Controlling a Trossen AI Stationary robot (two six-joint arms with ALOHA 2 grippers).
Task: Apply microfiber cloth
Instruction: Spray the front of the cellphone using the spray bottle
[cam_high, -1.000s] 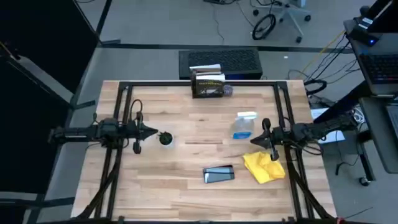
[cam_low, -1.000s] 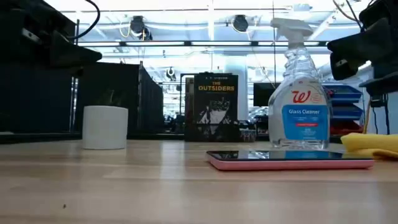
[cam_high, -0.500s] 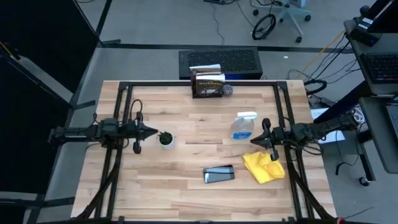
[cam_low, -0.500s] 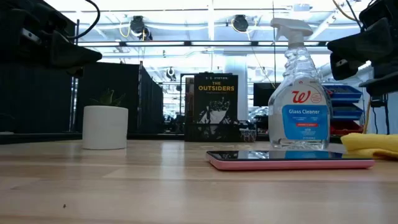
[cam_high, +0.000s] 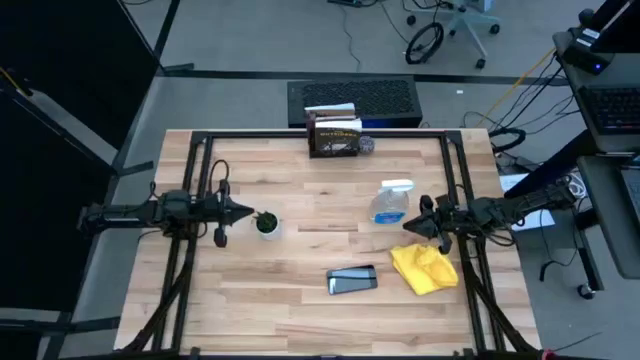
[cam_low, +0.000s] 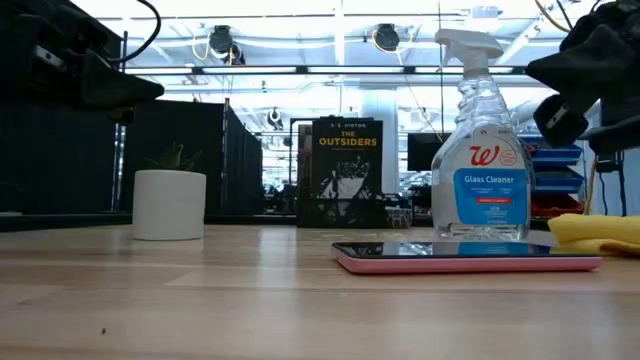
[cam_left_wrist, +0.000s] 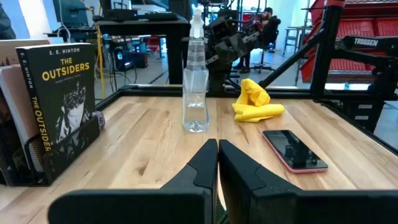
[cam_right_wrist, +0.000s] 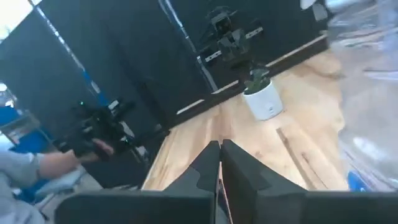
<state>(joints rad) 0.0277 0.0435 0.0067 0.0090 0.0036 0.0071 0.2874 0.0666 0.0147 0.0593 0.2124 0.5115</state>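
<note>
High view: we saw the right hand, fingers closed and empty, above the microfiber cloth; glass cleaner bottle and smartphone sat nearby.

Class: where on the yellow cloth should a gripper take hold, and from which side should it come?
Pinch the raised fold of the yellow cloth from straight above, probably with the right gripper, shut beside it. The cloth lies bunched, so its peaks give something to hold.

Grey floor, office chair, black partitions, ceiling lights.
</note>
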